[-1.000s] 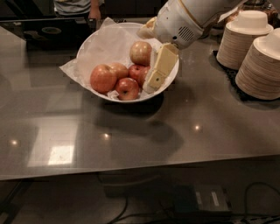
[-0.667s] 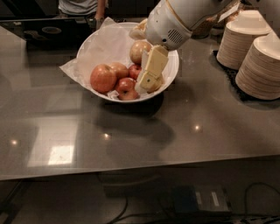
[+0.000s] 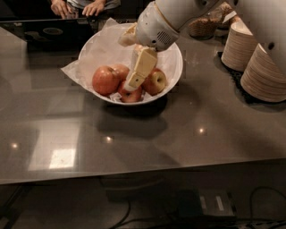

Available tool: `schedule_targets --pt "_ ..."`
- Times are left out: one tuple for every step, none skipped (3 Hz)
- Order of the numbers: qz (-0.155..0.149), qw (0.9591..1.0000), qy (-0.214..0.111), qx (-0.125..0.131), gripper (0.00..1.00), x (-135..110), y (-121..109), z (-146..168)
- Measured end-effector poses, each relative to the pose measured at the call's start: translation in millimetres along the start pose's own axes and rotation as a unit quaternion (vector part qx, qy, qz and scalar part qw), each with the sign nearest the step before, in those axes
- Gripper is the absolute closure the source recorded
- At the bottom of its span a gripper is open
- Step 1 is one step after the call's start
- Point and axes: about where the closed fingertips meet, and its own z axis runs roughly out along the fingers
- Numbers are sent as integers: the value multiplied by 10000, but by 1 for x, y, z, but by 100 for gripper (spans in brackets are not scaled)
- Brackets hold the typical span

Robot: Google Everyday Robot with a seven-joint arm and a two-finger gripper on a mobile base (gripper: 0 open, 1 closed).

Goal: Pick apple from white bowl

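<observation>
Camera view: the end effector (image 3: 132, 86) is above the white bowl (image 3: 175, 62), at the end of the white arm (image 3: 170, 18) that comes in from upper frame-right. Its cream tip sits above the fruit, just over the small deep-red apple (image 3: 131, 95) at the bowl's front; can't tell if it touches. How far open it is can't be told, nor whether it has hold of anything. The apple (image 3: 105, 79), biggest of the lot w/ reddish-orange skin, rests in the bowl's frame-left part, just beside the end effector tip and apart from it. A 2nd reddish apple (image 3: 120, 70) lies behind it, partly hidden by the tool. The smaller apple (image 3: 155, 82) w/ a yellow-green patch sits on the tip's other side, frame-right. Crinkled white paper (image 3: 71, 69) lines the bowl and sticks out over its frame-left rim. The bowl stands on a dark, glossy bench (image 3: 178, 134) w/ light reflections. Frame-right: stacks of beige paper dishes (image 3: 263, 76) on a dark mat (image 3: 232, 74), well apart from the bowl. A glass jar with brown contents is behind the arm. Top edge: a person's hands (image 3: 94, 7), near a dark flat item (image 3: 44, 31).
</observation>
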Motion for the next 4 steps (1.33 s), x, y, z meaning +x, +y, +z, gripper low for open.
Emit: schedule_targets --pt "-51 10000 -41 -61 31 -1 -6 6" --pt "-133 9998 -131 -105 37 -3 -12 13" --pt "-244 9993 -228 -171 32 -4 -19 23" --pt "-328 9984 -322 -315 29 -7 -26 38"
